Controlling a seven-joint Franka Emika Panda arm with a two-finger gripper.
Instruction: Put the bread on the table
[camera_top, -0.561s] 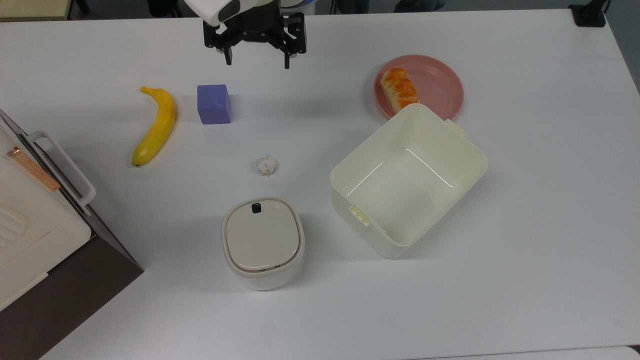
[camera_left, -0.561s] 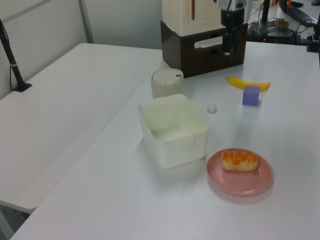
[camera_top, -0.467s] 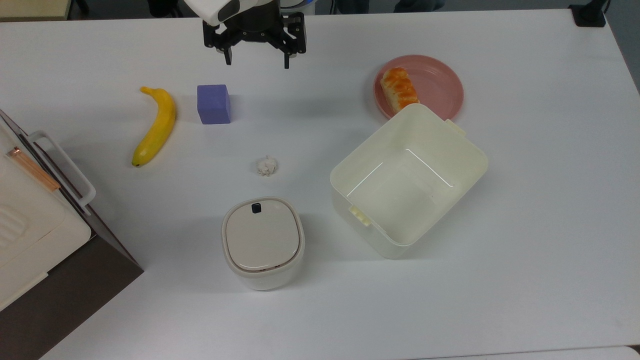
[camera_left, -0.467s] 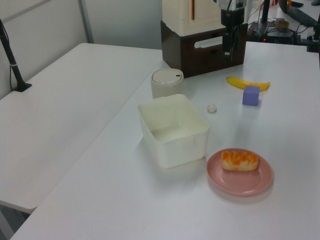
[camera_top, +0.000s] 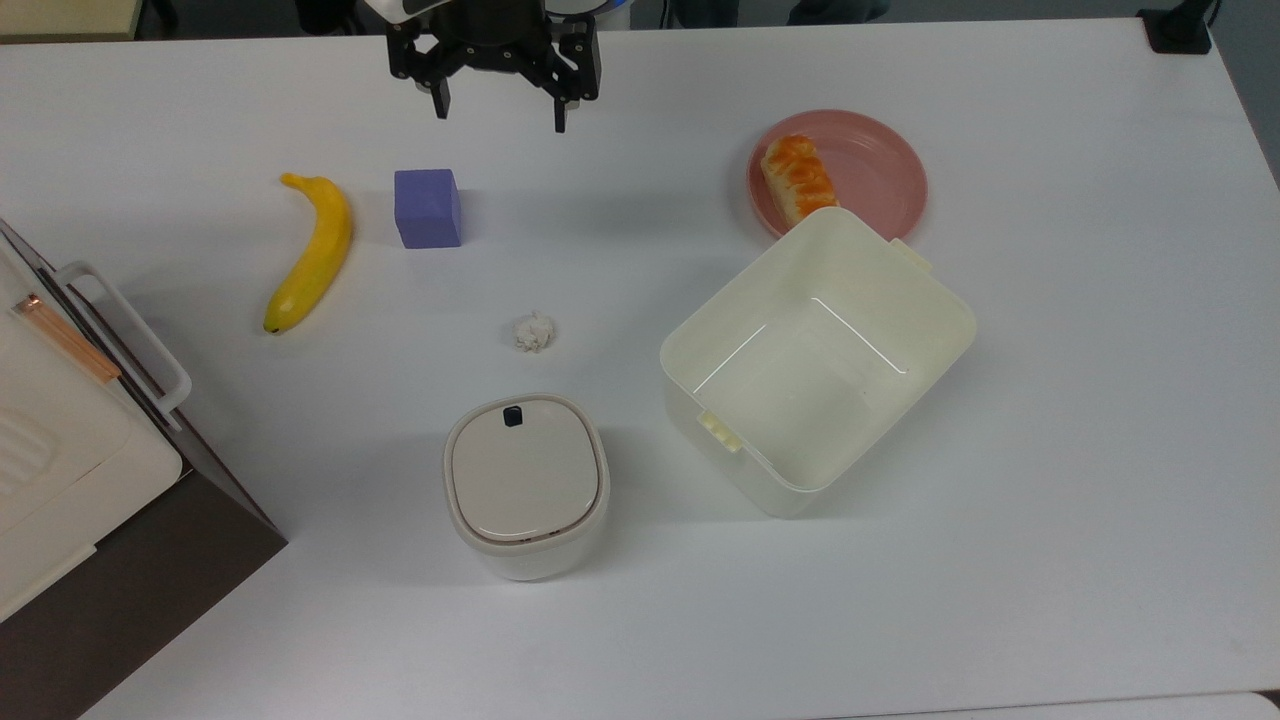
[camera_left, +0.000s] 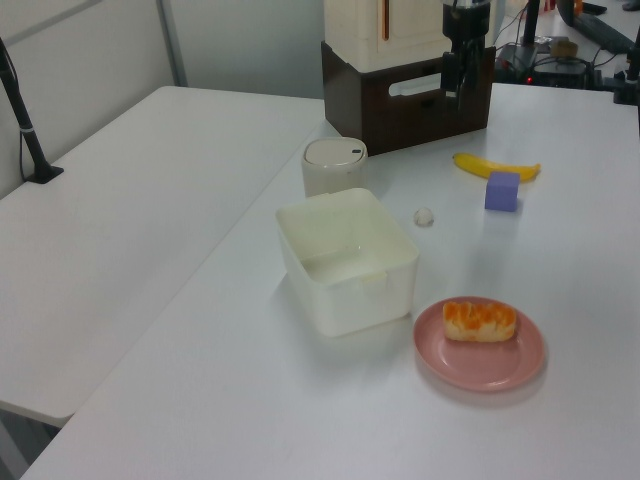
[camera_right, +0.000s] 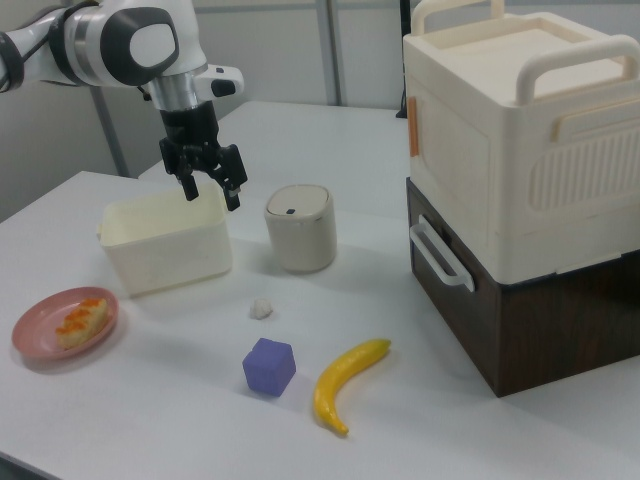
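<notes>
Our gripper (camera_top: 497, 113) hangs at the upper middle of the top view, its two fingers spread apart with nothing between them, above the bare table (camera_top: 1050, 420). Below it and toward the top view's left sits the purple cube (camera_top: 427, 207), with the banana (camera_top: 308, 254) further left. In the upper right of the frame we see the bread (camera_top: 797, 178) lying on the pink plate (camera_top: 880, 170), at the plate's left side, well apart from the gripper. The plate's lower edge is overlapped by the open white bin (camera_top: 818, 360); a small white crumpled ball (camera_top: 533, 331) and a lidded canister (camera_top: 526, 486) lie in the middle. In the left view the bread (camera_left: 480, 321) rests on the plate (camera_left: 490, 365) at the lower right, with the bin (camera_left: 347, 260) just beside it. In the right view our gripper (camera_right: 212, 187) is at the upper left, open, above the bin (camera_right: 165, 242), while the bread (camera_right: 82, 322) lies on the plate (camera_right: 40, 335) at the left edge.
</notes>
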